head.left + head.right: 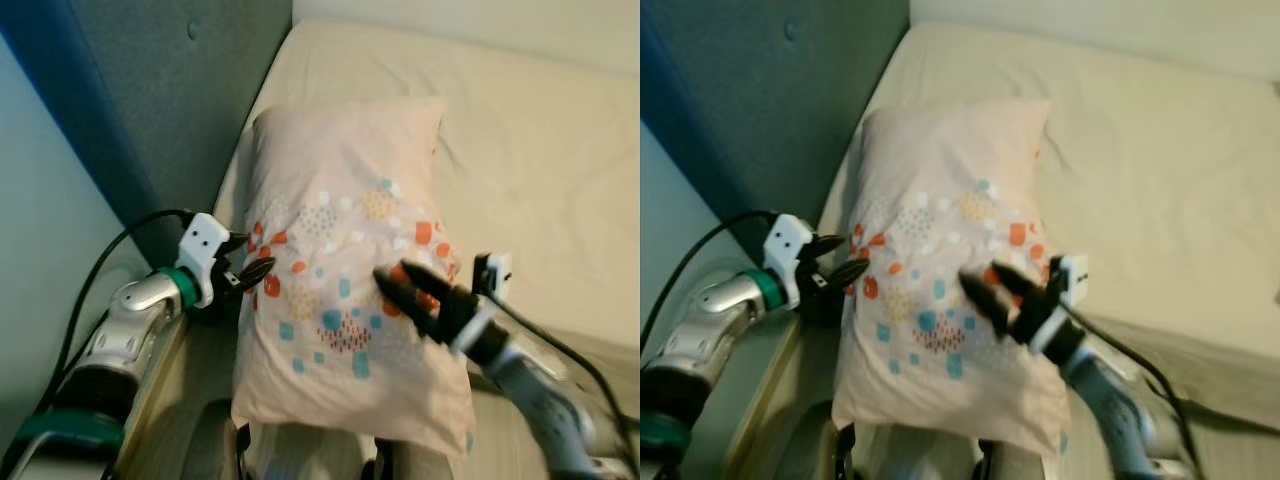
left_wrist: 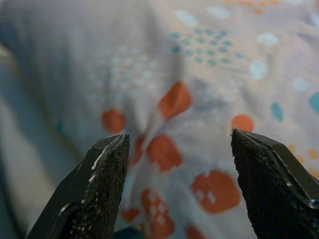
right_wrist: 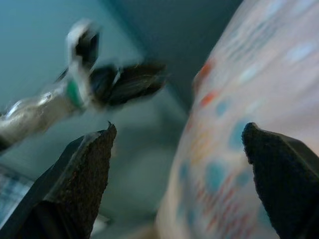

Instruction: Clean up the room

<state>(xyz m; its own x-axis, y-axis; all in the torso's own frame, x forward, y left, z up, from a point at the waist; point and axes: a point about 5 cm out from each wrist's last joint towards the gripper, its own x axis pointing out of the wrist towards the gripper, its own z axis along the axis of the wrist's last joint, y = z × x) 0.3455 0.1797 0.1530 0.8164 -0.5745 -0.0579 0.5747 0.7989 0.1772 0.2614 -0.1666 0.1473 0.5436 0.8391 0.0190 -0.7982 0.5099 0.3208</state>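
Pillow [image 1: 345, 280] lies lengthwise at the bed's [image 1: 540, 170] left edge beside the headboard [image 1: 170, 110], near end overhanging.
I hold the left gripper [image 1: 250, 274] at its left side, right gripper [image 1: 400, 290] over its patterned top; both sets of fingers spread, pinching nothing; risk: a loose-fabric grab may slip, dropping it off the edge.

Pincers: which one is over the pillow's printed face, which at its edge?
The right pincer hovers over the pillow's printed face, fingers open. The left pincer sits at the pillow's left edge beside the blue headboard, also open.
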